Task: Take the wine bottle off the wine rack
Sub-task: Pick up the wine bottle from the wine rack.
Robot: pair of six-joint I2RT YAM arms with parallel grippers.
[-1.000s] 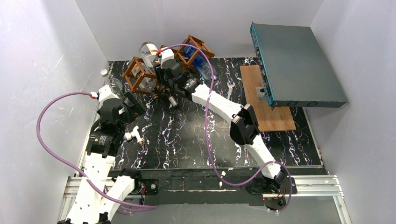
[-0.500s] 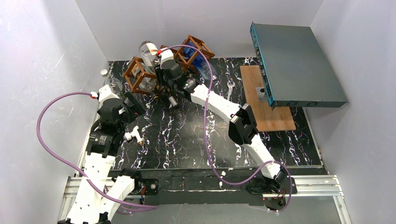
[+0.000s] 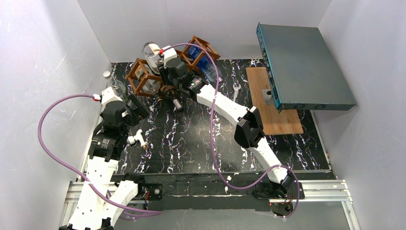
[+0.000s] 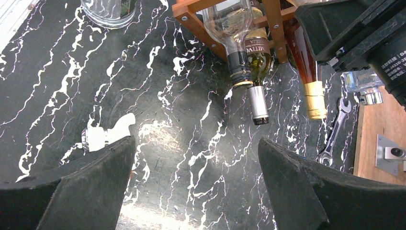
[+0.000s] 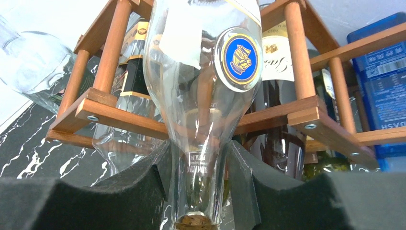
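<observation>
- "DASH", white on a blue bottle point(image 5: 380, 91), right of the right end effector point(image 5: 198, 191).
- Gold ship on a round blue badge, on the clear wine bottle point(image 5: 201, 86) just beyond it.
- Upside-down lettering, too small to read, on a green bottle point(image 4: 261, 62) neck band, ahead of the left end effector point(image 4: 195, 158).

1. Above the right claw point(image 5: 197, 184), the clear wine bottle point(image 5: 201, 72) is cut off by the upper edge.
2. Behind it, the dark bottles point(image 5: 130, 76) in the wine rack point(image 5: 119, 117) are largely hidden; their labels cannot be fully read.
3. Right of that claw, the blue bottle point(image 5: 378, 72) is cut by the picture's edge; left of it, a glass vessel point(image 5: 28, 62) is likewise cropped.
4. From overhead, the right claw's fingers are covered by its own wrist.
5. Ahead of the left claw point(image 4: 195, 143), a glass jar point(image 4: 107, 7) is cut off at the upper edge; the white part point(image 4: 107, 136) by its finger is a pipe fitting.
</observation>
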